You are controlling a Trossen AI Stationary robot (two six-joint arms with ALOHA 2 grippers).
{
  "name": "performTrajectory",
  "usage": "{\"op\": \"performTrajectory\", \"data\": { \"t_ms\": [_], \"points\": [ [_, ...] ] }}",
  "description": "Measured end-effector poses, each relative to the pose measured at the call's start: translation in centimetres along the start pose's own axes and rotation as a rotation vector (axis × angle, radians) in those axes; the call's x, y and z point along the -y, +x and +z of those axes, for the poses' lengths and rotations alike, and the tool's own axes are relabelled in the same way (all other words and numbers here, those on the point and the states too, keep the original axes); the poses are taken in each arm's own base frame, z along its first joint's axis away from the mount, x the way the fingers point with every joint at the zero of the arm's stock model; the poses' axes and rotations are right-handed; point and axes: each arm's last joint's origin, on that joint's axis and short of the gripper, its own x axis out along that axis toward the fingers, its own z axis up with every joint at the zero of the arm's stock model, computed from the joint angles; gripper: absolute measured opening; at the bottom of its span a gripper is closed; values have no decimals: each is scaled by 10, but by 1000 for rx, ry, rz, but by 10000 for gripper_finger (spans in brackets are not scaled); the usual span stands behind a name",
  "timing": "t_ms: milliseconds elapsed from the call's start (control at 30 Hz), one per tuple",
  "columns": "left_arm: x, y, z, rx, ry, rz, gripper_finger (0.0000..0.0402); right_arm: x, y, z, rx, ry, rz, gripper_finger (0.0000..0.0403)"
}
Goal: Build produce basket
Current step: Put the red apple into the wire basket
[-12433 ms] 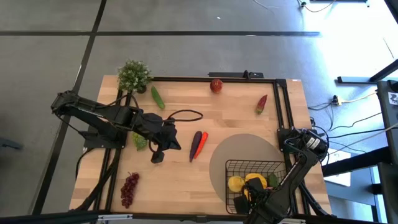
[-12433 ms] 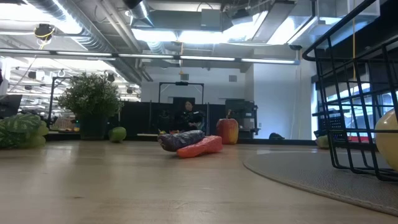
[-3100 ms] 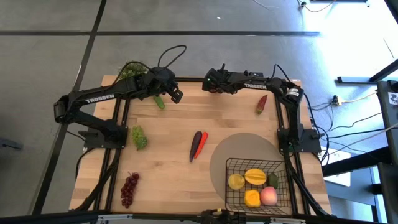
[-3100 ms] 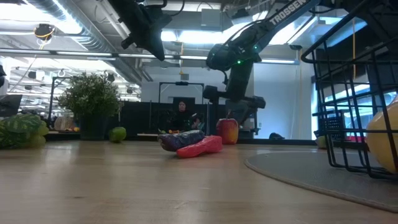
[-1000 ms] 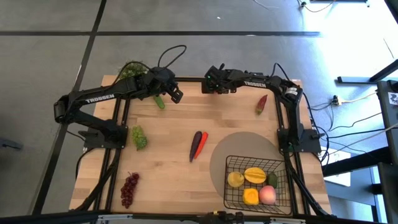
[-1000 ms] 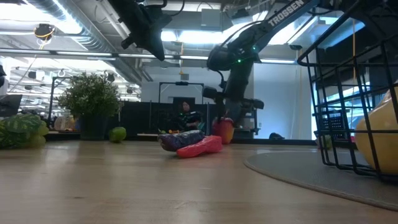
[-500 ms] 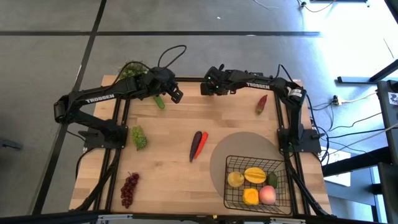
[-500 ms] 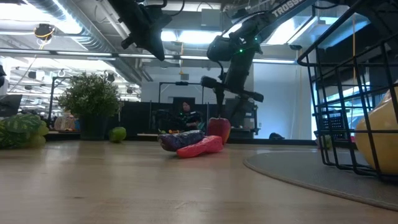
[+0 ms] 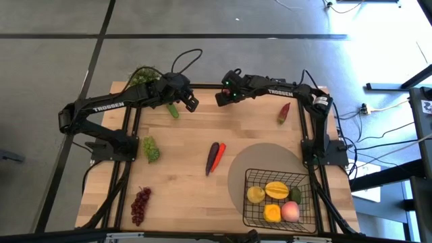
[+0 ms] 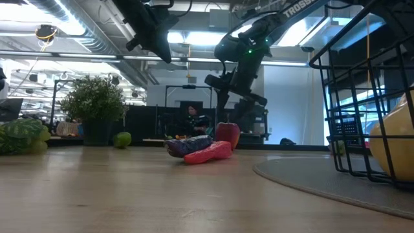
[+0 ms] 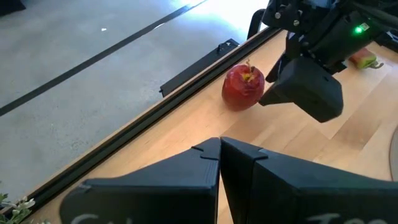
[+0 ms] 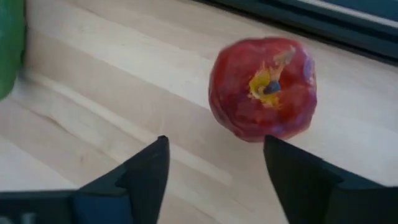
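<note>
From above, the right gripper (image 9: 223, 96) has slid a little further left along the far edge of the table (image 9: 189, 182) than half a second ago, and it hides the red apple; the left gripper (image 9: 190, 102) hangs unmoved over the cucumber (image 9: 173, 109) at far left, and the basket (image 9: 260, 182) sits at near right with lemon (image 9: 256, 196), mango (image 9: 277, 190), yellow pepper (image 9: 273, 213) and peach (image 9: 291, 212) inside, as before. At table height the right gripper (image 10: 228, 90) is now tilted and raised clear above the red apple (image 10: 226, 134), which rests on the wood behind the eggplant and carrot. The left wrist view shows that arm's fingers (image 11: 186, 180) pressed together, the red apple (image 11: 244, 87) beyond them just beside the right gripper (image 11: 305, 93). In the right wrist view the fingers (image 12: 146, 171) stand spread, the red apple (image 12: 263, 89) free ahead of them, untouched
</note>
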Motion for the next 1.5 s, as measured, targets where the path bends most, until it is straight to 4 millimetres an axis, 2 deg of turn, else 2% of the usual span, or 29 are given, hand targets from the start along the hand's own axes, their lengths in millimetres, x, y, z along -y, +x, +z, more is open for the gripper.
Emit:
{"op": "performTrajectory", "data": {
  "t_ms": [267, 400, 700, 900, 1100, 1200, 1300, 1500],
  "points": [
    [0, 0, 0, 0, 0, 0, 0, 0, 0, 0, 0, -2, -10, 360],
    [0, 0, 0, 0, 0, 0, 0, 4, 0, 1, 21, 6, -65, 388],
    [0, 0, 0, 0, 0, 0, 0, 13, 5, 6, 45, 48, -102, 393],
    [0, 0, 0, 0, 0, 0, 0, 13, 9, 11, 69, 38, -69, 393],
    [0, 0, 0, 0, 0, 0, 0, 11, 9, 9, 17, 39, -12, 393],
    [0, 0, 0, 0, 0, 0, 0, 11, 9, 7, 3, 130, -16, 393],
    [0, 0, 0, 0, 0, 0, 0, 8, 9, 1, -4, 197, -57, 393],
    [0, 0, 0, 0, 0, 0, 0, -8, 7, -7, 101, 248, -92, 393]
  ]
}}
